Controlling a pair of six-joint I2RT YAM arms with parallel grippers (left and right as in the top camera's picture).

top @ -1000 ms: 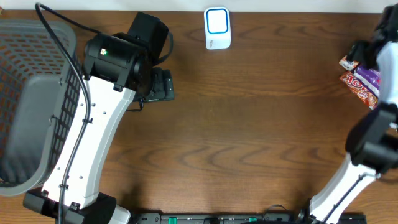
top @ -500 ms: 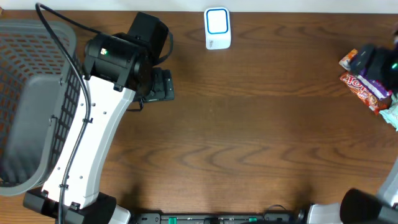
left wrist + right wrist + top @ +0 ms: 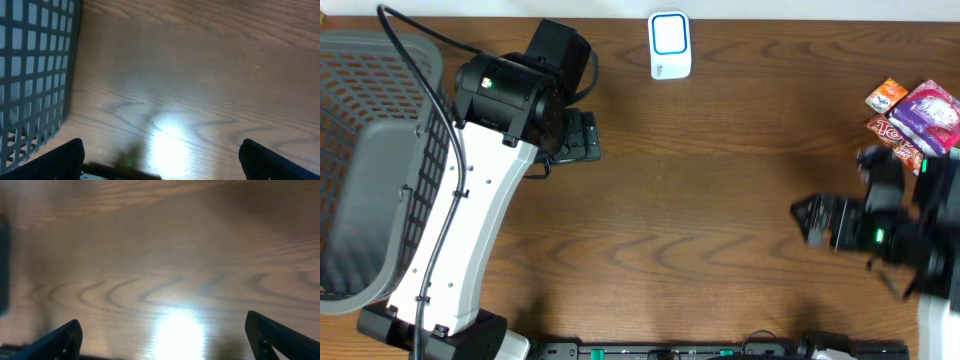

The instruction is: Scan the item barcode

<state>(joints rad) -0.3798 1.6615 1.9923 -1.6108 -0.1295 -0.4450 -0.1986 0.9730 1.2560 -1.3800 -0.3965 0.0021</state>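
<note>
Packets (image 3: 920, 115): a small heap at the right edge, upper half, lying untouched on the brown wood-grain table (image 3: 720, 200). Basket (image 3: 370, 110), grey mesh, fills the far left. Left gripper (image 3: 161, 157), upper left, and right gripper (image 3: 162, 335), blurred, lower right: fingers spread wide, empty. Scanner (image 3: 670, 45), white, top centre.

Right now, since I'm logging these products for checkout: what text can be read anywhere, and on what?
"TO": large white letters on the red packet; the rest is not readable.
Print on the white scanner: too small to read.
Print on the purple packet and the orange packet: too blurred.
</note>
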